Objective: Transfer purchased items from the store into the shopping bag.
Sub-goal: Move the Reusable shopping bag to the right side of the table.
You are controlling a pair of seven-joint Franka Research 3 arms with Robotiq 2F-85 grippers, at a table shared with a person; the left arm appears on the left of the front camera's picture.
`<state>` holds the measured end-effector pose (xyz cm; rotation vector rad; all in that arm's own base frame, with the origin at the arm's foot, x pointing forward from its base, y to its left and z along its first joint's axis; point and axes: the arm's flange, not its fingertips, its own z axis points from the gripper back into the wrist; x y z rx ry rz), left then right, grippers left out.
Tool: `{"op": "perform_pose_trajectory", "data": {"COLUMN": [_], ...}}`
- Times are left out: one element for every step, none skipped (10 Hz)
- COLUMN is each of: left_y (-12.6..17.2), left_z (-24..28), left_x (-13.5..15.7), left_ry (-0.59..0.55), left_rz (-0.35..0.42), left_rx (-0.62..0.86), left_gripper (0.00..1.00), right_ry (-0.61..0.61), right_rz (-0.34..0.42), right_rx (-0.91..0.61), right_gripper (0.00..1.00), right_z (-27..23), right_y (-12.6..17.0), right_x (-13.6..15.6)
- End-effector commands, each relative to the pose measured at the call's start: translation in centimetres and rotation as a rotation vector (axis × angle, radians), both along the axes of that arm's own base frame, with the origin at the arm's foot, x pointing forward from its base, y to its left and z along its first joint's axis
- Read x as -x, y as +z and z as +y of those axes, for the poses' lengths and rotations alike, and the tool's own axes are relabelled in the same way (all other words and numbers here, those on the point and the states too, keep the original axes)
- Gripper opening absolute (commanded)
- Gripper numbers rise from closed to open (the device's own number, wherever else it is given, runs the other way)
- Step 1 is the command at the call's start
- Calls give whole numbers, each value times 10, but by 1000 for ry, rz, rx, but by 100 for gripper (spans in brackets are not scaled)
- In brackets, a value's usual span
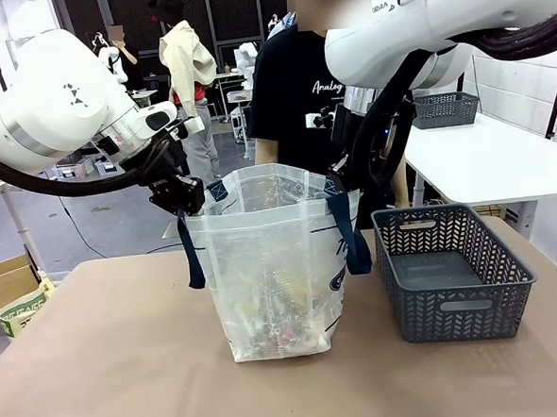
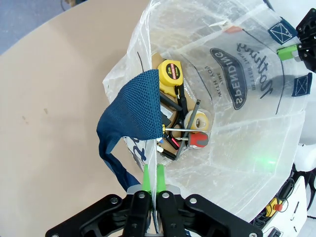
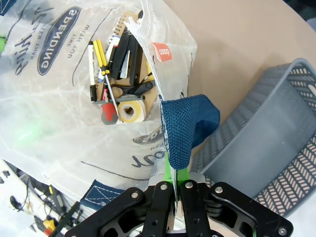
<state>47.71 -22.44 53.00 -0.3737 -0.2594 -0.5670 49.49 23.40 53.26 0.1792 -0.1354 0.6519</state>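
**Fingers pinched shut on both sides of a loaded shopping bag**

On the tan table, the translucent shopping bag stands upright between two white arms, its mouth spread wide. The left gripper has its green pads closed flat on the thin plastic rim, just beside one navy strap handle. The right gripper is closed the same way on the opposite rim, where the second strap handle is sewn on. Just beside the bag, on the robot's right, the dark grey lattice basket looks emptied. The goods lie heaped at the bottom of the bag: a yellow tape measure, a roll of tape, yellow-handled screwdrivers and a small red piece. A person in a black shirt stands at the far side.

The transfer appears all but finished, and the step in hand seems to be holding, or lifting, the bag by its rim. Doing it well calls for both arms to move together and level, so the film is not stretched between the two pinches and the load does not slide to one side. The left pinch, on bare film, looks the weaker; a slow, straight rise would spare it. The mouth should be drawn no wider, since the seam by each strap is where a tear would likely start.
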Motion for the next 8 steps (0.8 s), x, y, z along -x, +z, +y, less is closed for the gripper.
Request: {"op": "perform_pose_trajectory", "data": {"left_y": [1,1,1,1,1,1,1,1], "left_z": [0,0,0,0,0,0,0,0], "left_x": [0,0,0,0,0,0,0,0], "left_ry": [5,5,5,5,5,5,5,5], "left_rz": [-7,-7,-7,-7,-7,-7,-7,-7], "left_rx": [-3,-3,-3,-3,-3,-3,-3,-3], "left_gripper": [0,0,0,0,0,0,0,0], "right_ry": [-2,-2,-2,-2,-2,-2,-2,-2], "right_rz": [1,1,1,1,1,1,1,1], "right_rx": [0,0,0,0,0,0,0,0], "right_gripper": [0,0,0,0,0,0,0,0], "right_z": [-1,-1,-1,-1,-1,-1,-1,-1], "right_y": [-1,-1,-1,-1,-1,-1,-1,-1], "right_x": [0,0,0,0,0,0,0,0]}}
